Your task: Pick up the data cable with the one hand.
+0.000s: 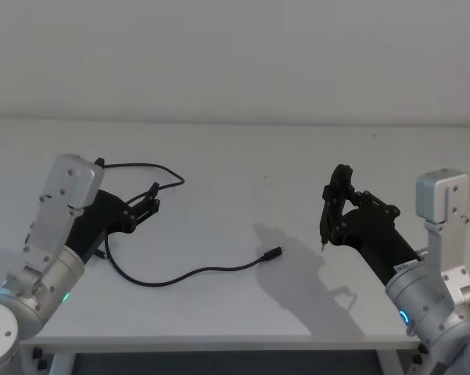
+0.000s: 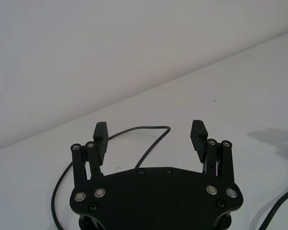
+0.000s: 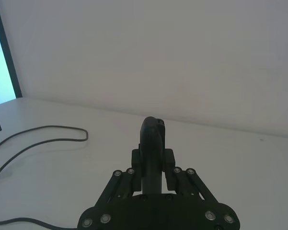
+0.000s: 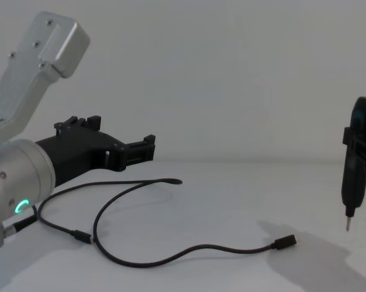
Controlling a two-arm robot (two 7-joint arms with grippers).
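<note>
Nearest is the left arm's silver wrist (image 1: 51,285), green ring lit, low at the left of the head view. Its left hand (image 1: 151,199) reaches out over the white worktop (image 1: 242,195). The data cable (image 1: 195,273) lies slack there. One loop curls just beyond the fingertips, and the rest passes under the arm and trails to a plug (image 1: 274,252) near the middle. The right hand (image 1: 336,205) hangs well apart, off to the right.

From the left wrist view, the fingers (image 2: 199,134) stand wide apart with nothing between them, and the cable crosses the worktop beyond.

From the right wrist view, the right hand is closed on a slim black pin-tipped tool (image 3: 152,139).

From the chest view, the left hand (image 4: 147,146) hovers clear above the cable, not touching it.

I'd worry about how thin and flat that cord is: pads coming down slightly off line would close on air or scrape the worktop. With part of it under the arm, a lift could drag or snag, and slack cord may slide out.
</note>
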